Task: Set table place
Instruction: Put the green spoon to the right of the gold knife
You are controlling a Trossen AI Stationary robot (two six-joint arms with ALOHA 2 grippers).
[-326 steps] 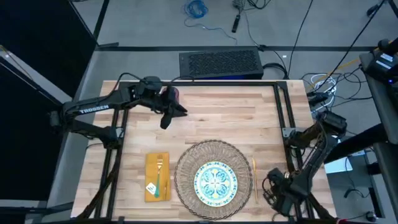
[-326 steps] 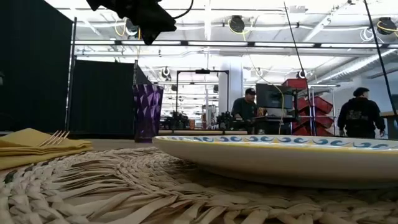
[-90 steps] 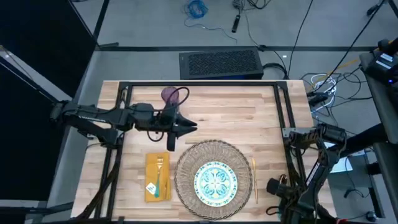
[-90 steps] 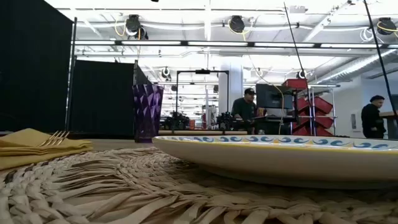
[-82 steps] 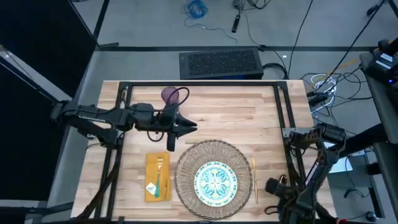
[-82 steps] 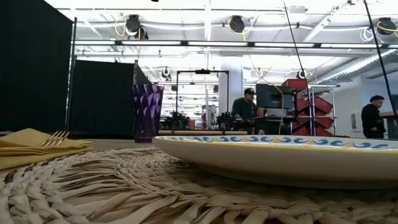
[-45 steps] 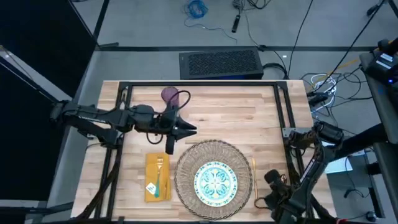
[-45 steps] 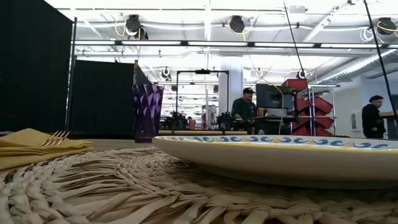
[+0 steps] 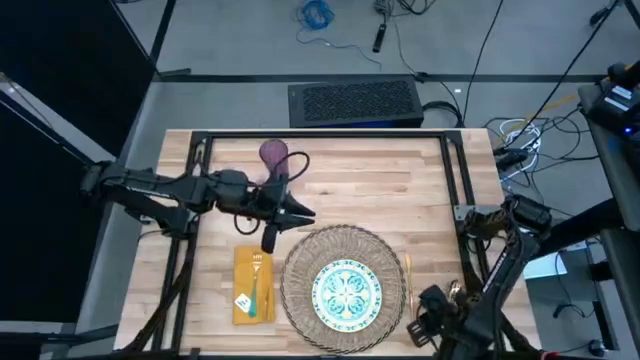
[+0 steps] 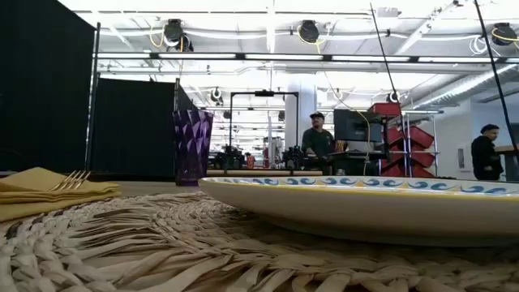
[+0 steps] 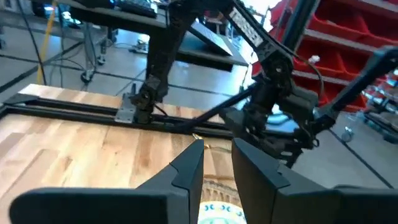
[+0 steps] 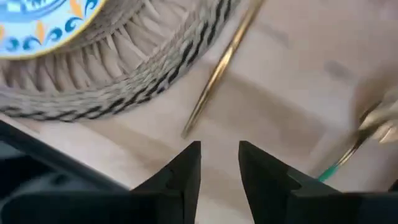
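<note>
The round woven mat [image 9: 345, 250] lies on the table [image 9: 400, 180] at the middle of the near side, with the blue-green patterned plate [image 9: 347, 292] on it. To its left lies the yellow napkin [image 9: 253, 283] with a fork [image 10: 73, 180] on top. A gold knife [image 9: 409, 285] lies on the table along the mat's right side. The purple tumbler [image 9: 272, 152] stands upright at the far left. My left gripper [image 9: 300, 213] hovers open between tumbler and mat. My right gripper [image 9: 420, 302] is open just above the knife's near end [image 12: 193, 121]. A teal-handled piece [image 12: 336, 165] shows blurred beside it.
A black metal frame [image 9: 320, 137] runs around the tabletop's far and side edges. Bare wood lies between the tumbler and the right frame post [image 9: 462, 190]. Beyond the table, the low view shows people standing [image 10: 318, 138] far back in the room.
My right gripper has moved toward the table's left along the near edge, closing in on the knife. My left gripper has drifted slightly toward the near edge. The tumbler, mat, plate and napkin have stayed where they were.
</note>
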